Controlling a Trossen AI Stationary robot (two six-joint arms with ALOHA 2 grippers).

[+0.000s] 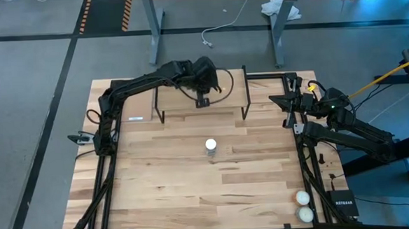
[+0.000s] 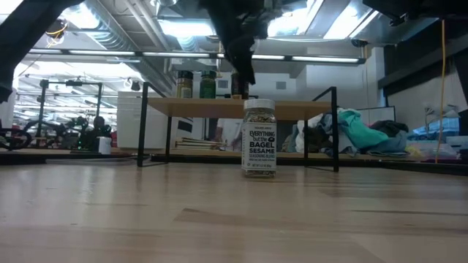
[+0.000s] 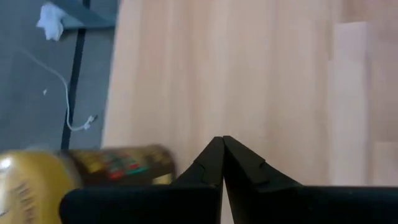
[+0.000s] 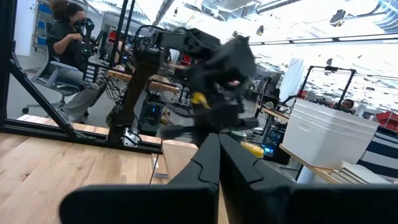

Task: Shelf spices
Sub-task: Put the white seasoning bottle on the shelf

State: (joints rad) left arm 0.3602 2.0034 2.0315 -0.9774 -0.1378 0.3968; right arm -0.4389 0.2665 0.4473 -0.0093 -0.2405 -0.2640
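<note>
One jar left on the table, three already up on the shelf.

White-lidded jar (image 1: 210, 148) stands upright at the high view's centre, directly below the left gripper (image 1: 202, 99), which hovers over the shelf (image 2: 219, 107) at upper centre with its fingers pressed together and empty. Right gripper (image 1: 288, 96), likewise closed, waits at the right edge, a little farther from the jar. Bare tabletop (image 1: 166, 186) lies between; two whitish balls (image 1: 304, 206) sit far off at lower right.

You have three jars (image 2: 207, 84) on the shelf (image 2: 234, 107). Before it, mid-table, stands a fourth jar (image 2: 259, 139). Two balls (image 1: 304, 205) lie at your table's (image 1: 166, 193) near right corner.
</note>
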